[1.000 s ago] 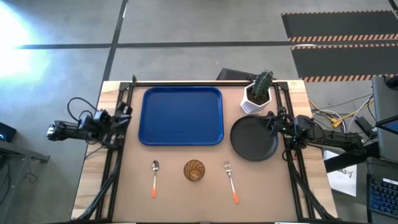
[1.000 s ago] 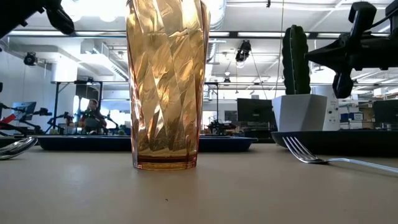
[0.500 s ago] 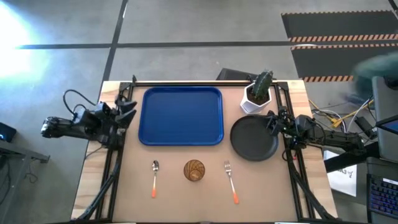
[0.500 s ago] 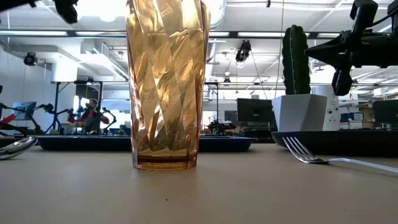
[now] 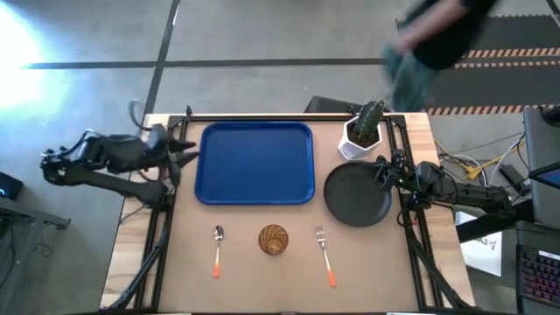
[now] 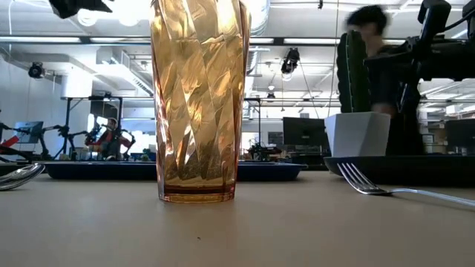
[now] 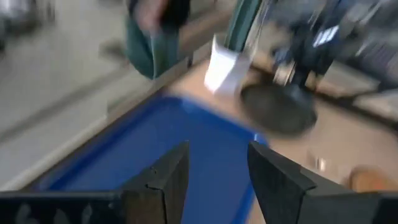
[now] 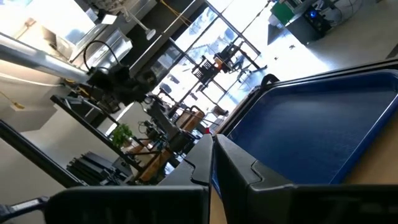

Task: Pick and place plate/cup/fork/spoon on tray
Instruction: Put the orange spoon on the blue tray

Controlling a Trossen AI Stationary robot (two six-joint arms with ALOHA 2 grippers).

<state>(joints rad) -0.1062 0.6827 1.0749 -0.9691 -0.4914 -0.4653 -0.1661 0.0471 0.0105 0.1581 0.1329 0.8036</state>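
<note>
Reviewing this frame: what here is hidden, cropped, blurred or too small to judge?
- Right gripper at the round matte black plate's rim: contact unclear from the high view.
- Amber ribbed translucent cup, low view: top cut off by the frame edge; it hides part of the bright blue rectangular tray.
- Person, high view: motion-blurred.
- Orange-handled spoon, low view: handle cropped.

An open-plan robotics lab is indicated by a polished concrete floor (image 5: 262, 35) marked with dark tape lines and hazard-striped matting (image 5: 490, 57), exposed ceiling ducting (image 6: 289, 22), monitors (image 6: 303, 132), further robot arms on frames (image 8: 112, 78), and large windows (image 8: 205, 37) seen beyond the table (image 5: 280, 271).
</note>
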